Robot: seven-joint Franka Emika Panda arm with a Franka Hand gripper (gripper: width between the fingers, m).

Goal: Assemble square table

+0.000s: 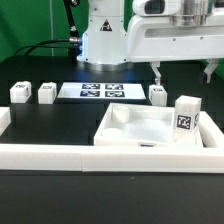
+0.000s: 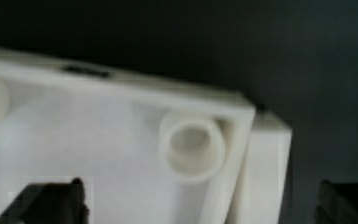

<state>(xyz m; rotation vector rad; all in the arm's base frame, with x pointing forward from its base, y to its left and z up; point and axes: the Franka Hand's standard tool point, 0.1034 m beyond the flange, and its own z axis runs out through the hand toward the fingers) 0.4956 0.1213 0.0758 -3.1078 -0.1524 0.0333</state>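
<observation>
The white square tabletop (image 1: 140, 128) lies rim-up behind the front wall, at the exterior view's right. One tagged leg block (image 1: 185, 113) stands upright at its right corner. Three more leg blocks lie loose on the black table: two at the left (image 1: 20, 93) (image 1: 47, 93) and one (image 1: 157, 93) behind the tabletop. My gripper (image 1: 183, 72) hangs open and empty above the tabletop's right back part. In the wrist view the tabletop (image 2: 87, 110) fills the lower left of the frame with a round screw hole (image 2: 194, 145). My gripper (image 2: 202, 205) is wide open, with dark fingertips (image 2: 51, 200) at both sides.
The marker board (image 1: 100, 91) lies flat at the back middle, in front of the robot base (image 1: 105, 40). The long low white border wall (image 1: 60, 155) runs along the front edge, with a short piece at the left (image 1: 4, 120).
</observation>
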